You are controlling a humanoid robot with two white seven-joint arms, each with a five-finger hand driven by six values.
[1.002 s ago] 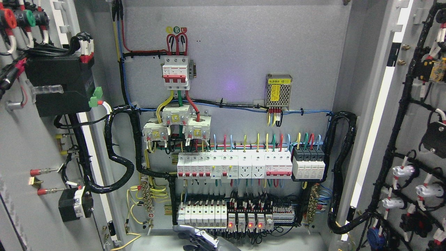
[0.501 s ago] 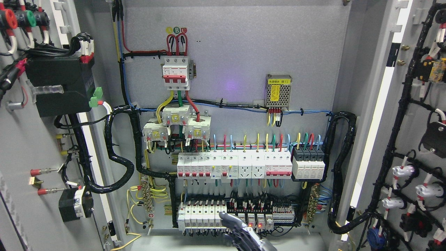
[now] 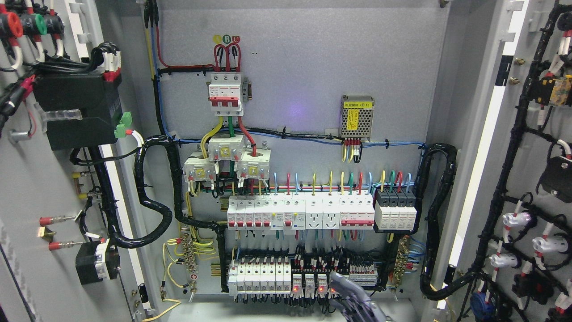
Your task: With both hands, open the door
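Observation:
The cabinet stands with both doors swung wide. The left door point(image 3: 31, 188) shows its inner face with a black box and wiring. The right door point(image 3: 532, 156) shows a black cable harness and white connectors. One hand is in view, my right hand point(image 3: 353, 298). It rises from the bottom edge right of the middle, in front of the lowest row of relays point(image 3: 313, 282). Its fingers point up and to the left, loosely extended, and hold nothing. It touches neither door. My left arm is out of view.
The back panel point(image 3: 313, 67) carries a red three-pole breaker point(image 3: 226, 93), a mesh power supply point(image 3: 357, 117), rows of white breakers point(image 3: 299, 213) and black corrugated conduits point(image 3: 154, 210). Red lamps glow on the relays by the hand.
The hand has slid to the right along the cabinet's bottom, from under the white breakers at lower centre to under the relays. The doors have not moved.

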